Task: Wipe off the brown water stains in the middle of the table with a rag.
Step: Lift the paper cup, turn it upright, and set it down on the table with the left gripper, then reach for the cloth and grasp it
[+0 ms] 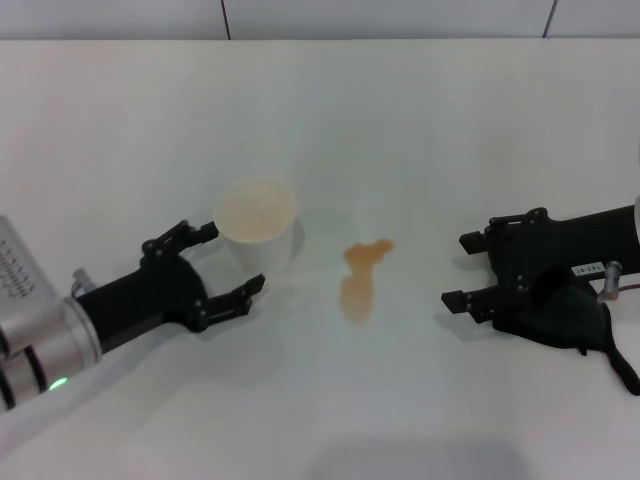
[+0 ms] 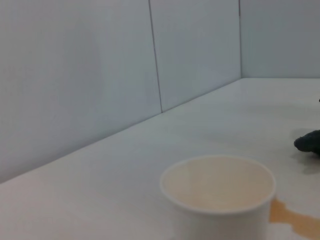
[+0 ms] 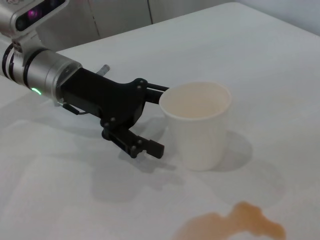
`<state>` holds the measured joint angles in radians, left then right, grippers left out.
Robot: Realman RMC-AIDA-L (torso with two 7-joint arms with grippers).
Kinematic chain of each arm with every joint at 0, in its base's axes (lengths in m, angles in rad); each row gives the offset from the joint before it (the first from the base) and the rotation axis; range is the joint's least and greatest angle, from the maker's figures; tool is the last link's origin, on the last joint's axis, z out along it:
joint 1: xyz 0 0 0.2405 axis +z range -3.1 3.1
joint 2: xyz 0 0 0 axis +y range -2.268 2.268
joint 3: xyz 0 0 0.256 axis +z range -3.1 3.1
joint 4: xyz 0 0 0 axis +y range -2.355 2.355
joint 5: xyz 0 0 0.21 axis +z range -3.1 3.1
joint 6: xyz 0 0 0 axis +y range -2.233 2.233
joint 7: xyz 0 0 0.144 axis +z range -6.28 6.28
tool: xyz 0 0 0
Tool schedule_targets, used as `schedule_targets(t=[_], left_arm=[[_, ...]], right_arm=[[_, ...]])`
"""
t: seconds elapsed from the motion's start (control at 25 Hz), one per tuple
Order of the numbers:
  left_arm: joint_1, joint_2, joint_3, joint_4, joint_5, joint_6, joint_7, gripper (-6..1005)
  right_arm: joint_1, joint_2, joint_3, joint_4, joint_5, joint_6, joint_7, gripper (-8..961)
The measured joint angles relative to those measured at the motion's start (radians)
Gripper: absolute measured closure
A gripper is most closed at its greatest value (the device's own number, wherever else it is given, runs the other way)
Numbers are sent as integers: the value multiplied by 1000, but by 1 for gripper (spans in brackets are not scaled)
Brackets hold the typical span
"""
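My right gripper [image 1: 456, 270], jaws open and empty at frame right, hovered over the dark crumpled rag [image 1: 580, 318], its fingers reaching past it; the translucent orange-brown stain [image 1: 362, 275] at centre on the smooth white table [image 1: 420, 130] was unwiped, and my open left gripper [image 1: 232, 260] flanked the white paper cup [image 1: 257, 224].

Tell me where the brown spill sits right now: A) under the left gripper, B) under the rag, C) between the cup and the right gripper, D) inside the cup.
C: the brown spill lies bare on the table, between the cup and the right gripper.

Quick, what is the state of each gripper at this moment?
Left gripper: open, its fingers beside the white cup, holding nothing.
Right gripper: open, empty, above the rag, beside the brown water stains.
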<state>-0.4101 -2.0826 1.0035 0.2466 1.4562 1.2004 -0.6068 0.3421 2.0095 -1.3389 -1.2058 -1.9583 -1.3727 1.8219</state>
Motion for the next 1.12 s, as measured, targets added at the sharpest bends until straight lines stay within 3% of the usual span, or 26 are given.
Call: schedule_targets(t=[0.12, 0.32, 0.68, 0.96, 1.12], left_arm=[[36, -1, 0, 30, 1, 25, -21, 259], [98, 1, 1, 105, 0, 58, -85, 101], [175, 6, -6, 259, -71, 162, -176, 110], [202, 8, -5, 497, -27, 201, -364, 108], [225, 7, -4, 622, 6, 225, -388, 108]], right_arm=[[4, 0, 0, -8, 0, -12, 8, 130], [6, 0, 0, -20, -1, -19, 11, 130], [8, 1, -12, -34, 23, -19, 29, 130], [10, 2, -30, -71, 39, -28, 85, 130], [10, 2, -29, -93, 58, -25, 123, 131]])
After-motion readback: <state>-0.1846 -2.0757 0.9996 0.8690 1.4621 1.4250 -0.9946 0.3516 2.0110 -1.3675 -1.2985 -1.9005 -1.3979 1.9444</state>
